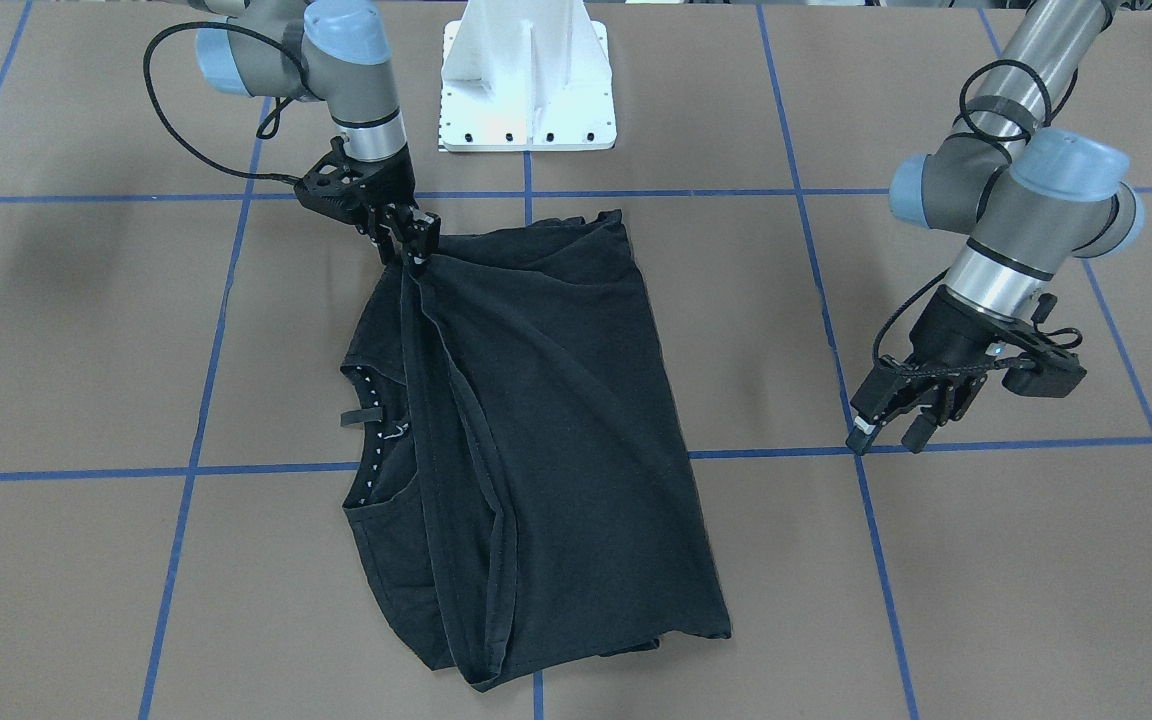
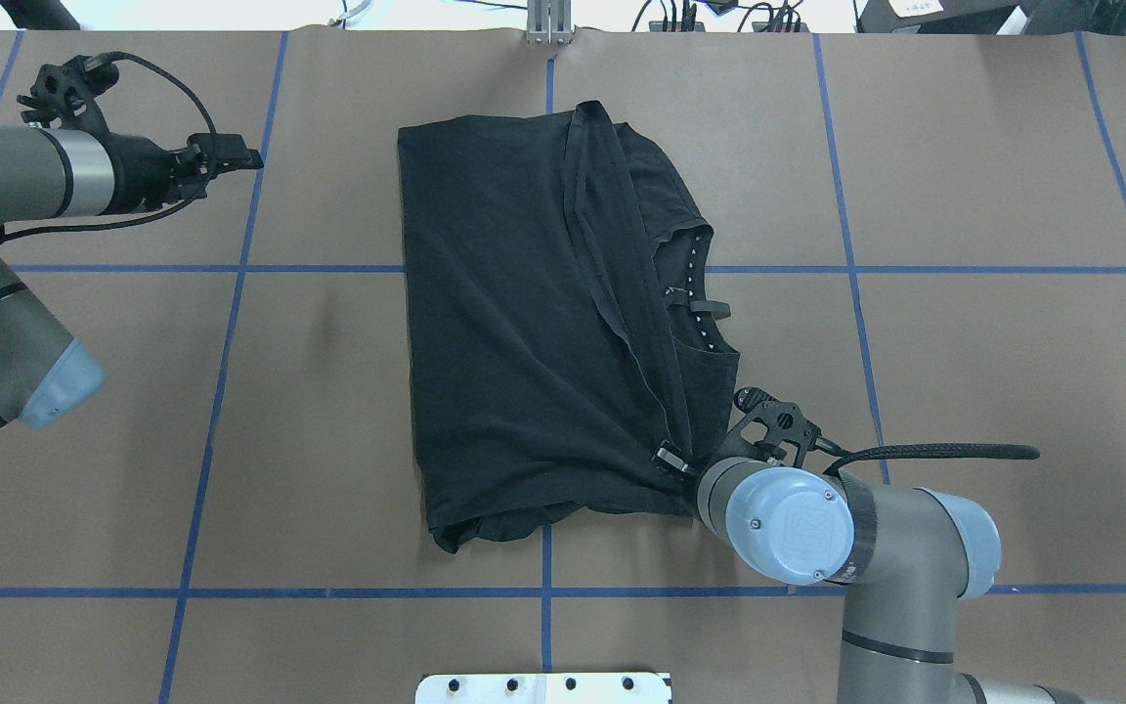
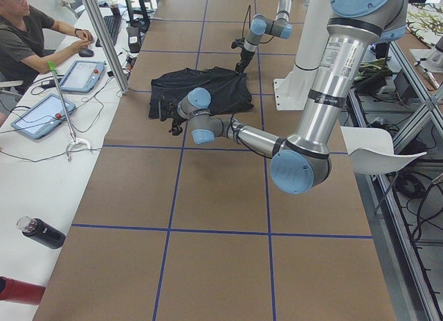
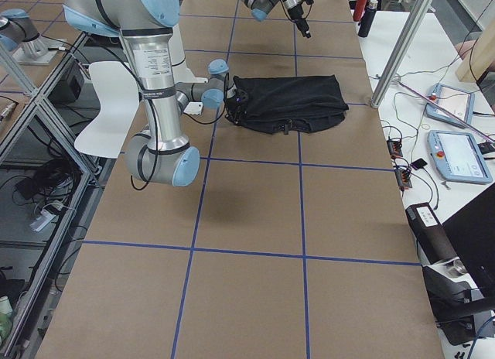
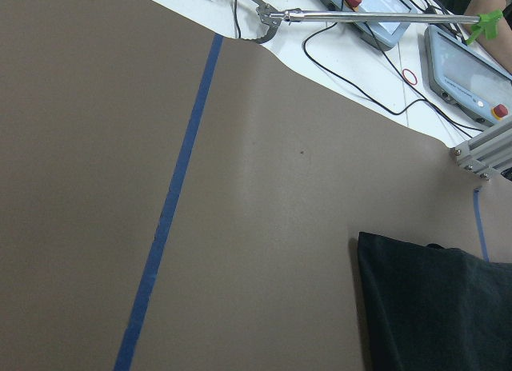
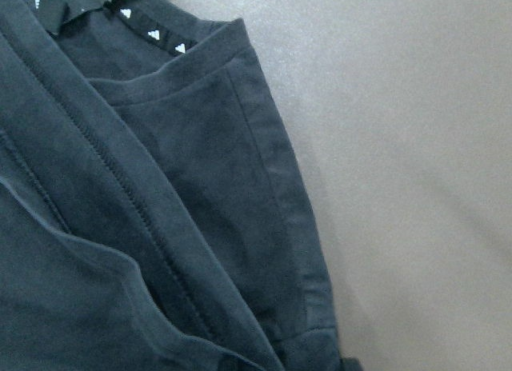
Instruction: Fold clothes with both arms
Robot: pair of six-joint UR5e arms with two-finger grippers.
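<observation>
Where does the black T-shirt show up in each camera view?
Front-facing: T-shirt centre.
Overhead: centre.
Exterior left: upper middle.
Exterior right: upper middle.
Left wrist: bottom right corner.
Right wrist: fills left half.
Shared landmark: white-dotted neck trim.

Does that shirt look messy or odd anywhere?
Yes. On the black short-sleeved T-shirt, the folded-over layer lies slanted and wrinkled, leaving the white-dotted neck trim uncovered on one side. The black right gripper is closing around one corner.
</observation>
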